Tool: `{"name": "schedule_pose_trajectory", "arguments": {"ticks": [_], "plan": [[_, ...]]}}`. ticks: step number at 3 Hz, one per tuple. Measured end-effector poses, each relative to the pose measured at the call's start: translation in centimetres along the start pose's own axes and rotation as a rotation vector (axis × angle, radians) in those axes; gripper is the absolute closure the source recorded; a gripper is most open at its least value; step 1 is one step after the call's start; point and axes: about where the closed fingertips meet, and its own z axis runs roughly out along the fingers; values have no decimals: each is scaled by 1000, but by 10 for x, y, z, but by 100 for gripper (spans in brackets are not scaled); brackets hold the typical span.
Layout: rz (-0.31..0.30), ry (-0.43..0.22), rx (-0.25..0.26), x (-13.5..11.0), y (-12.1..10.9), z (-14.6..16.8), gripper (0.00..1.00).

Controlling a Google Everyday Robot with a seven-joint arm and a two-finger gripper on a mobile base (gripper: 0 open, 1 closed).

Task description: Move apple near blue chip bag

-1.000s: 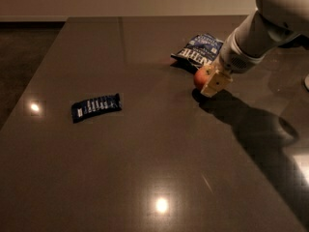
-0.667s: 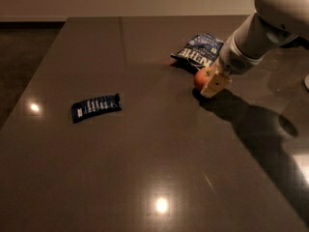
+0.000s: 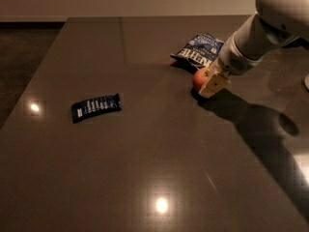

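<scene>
The red apple (image 3: 198, 78) is low over the dark table (image 3: 145, 153), just in front of the blue chip bag (image 3: 199, 50), which lies flat with white lettering up. My gripper (image 3: 210, 81) comes down from the white arm (image 3: 251, 37) at the upper right and is opening at the apple. Its cream fingers (image 3: 215, 82) cover the apple's right side. A small gap separates the apple from the bag's front edge.
A smaller flat dark blue bar wrapper (image 3: 96, 108) with white stripes lies at the left of the table. The table's left edge drops to a dark floor (image 3: 24, 57). A pale object (image 3: 306, 81) sits at the right edge.
The gripper has started to open at the apple, staying just in front of the chip bag. The bag and the wrapper have not moved.
</scene>
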Motion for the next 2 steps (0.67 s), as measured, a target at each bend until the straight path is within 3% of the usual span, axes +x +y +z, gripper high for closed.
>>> {"name": "schedule_pose_trajectory", "arguments": {"ticks": [1,2], "plan": [[-1,1,-3,0,1,1,9],[-3,2,-5,-1,1,3,0]]}}
